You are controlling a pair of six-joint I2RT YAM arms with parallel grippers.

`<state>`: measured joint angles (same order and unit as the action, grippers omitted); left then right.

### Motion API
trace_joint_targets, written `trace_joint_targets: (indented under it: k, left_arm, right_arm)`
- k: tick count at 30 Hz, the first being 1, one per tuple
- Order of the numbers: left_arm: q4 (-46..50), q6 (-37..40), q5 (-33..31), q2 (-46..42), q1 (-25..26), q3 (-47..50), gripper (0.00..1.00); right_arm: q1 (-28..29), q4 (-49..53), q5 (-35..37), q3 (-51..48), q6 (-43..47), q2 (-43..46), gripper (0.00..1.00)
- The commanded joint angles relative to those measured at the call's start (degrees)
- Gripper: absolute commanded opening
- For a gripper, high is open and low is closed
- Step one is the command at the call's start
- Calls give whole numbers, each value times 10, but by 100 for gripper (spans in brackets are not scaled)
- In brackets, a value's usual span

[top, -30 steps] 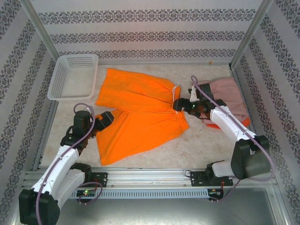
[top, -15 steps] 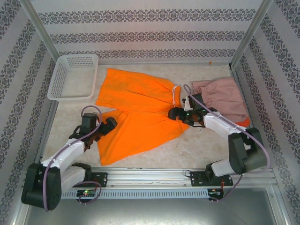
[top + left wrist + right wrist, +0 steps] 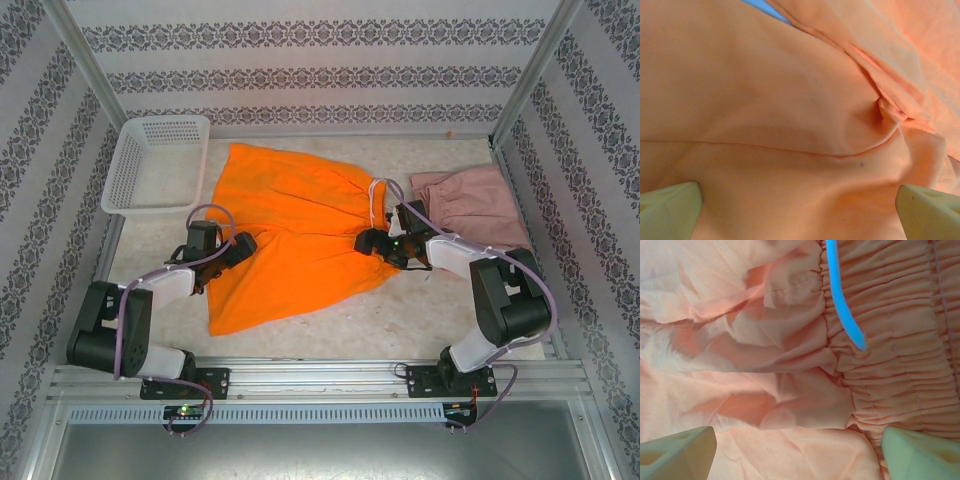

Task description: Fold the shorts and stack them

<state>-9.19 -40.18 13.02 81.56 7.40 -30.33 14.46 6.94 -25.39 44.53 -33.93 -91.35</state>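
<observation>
On the table (image 3: 400, 320) we see the orange shorts (image 3: 300, 230) lying spread in the middle, with the gathered waist towards the right and the leg ends towards the left. The pink shorts (image 3: 470, 205) lie flat near the right wall, just beside the waist of the orange pair. A white mesh basket (image 3: 165, 121) stands in the far left corner, apart from the fabric. The left gripper (image 3: 240, 246) is low at the left edge of the orange shorts. In its wrist view the two pale fingertips (image 3: 670, 205) stand spread wide, with smooth orange cloth and a seam between them, and we cannot see them pinching anything. The right gripper (image 3: 368, 241) is at the waist side of the same shorts. In its wrist view its fingertips (image 3: 920, 450) are also wide apart above the wrinkled cloth. The elastic waistband (image 3: 900, 350) runs down the right part of that view, and a drawstring (image 3: 842, 305) lies across it, looking blue there.
</observation>
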Motion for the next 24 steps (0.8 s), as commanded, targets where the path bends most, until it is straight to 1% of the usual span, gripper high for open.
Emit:
trace_joint_targets:
  k: [1, 6, 10, 13, 17, 21, 24]
  left_arm:
    - [-24, 25, -5, 30, -14, -20, 100]
    - [-20, 29, 20, 51, -26, -55, 100]
    - [7, 32, 21, -1, -26, -56, 100]
    - [67, 44, 11, -78, -27, -51, 100]
    - [178, 41, -14, -210, -27, -28, 100]
    - [307, 10, -49, -335, -27, -7, 100]
    - [388, -9, -50, -390, -28, 0, 100]
  right_arm:
    - [-8, -2, -4, -9, -14, -24, 88]
    - [-7, -20, -28, -9, -38, -19, 88]
    - [-6, -30, -36, -15, -56, 9, 88]
    - [-6, -32, -32, -25, -69, 51, 88]
    - [-6, -30, -14, -45, -82, 114, 88]
    - [-5, -22, 7, -67, -88, 172, 89]
    - [-7, -19, 18, -86, -88, 203, 89]
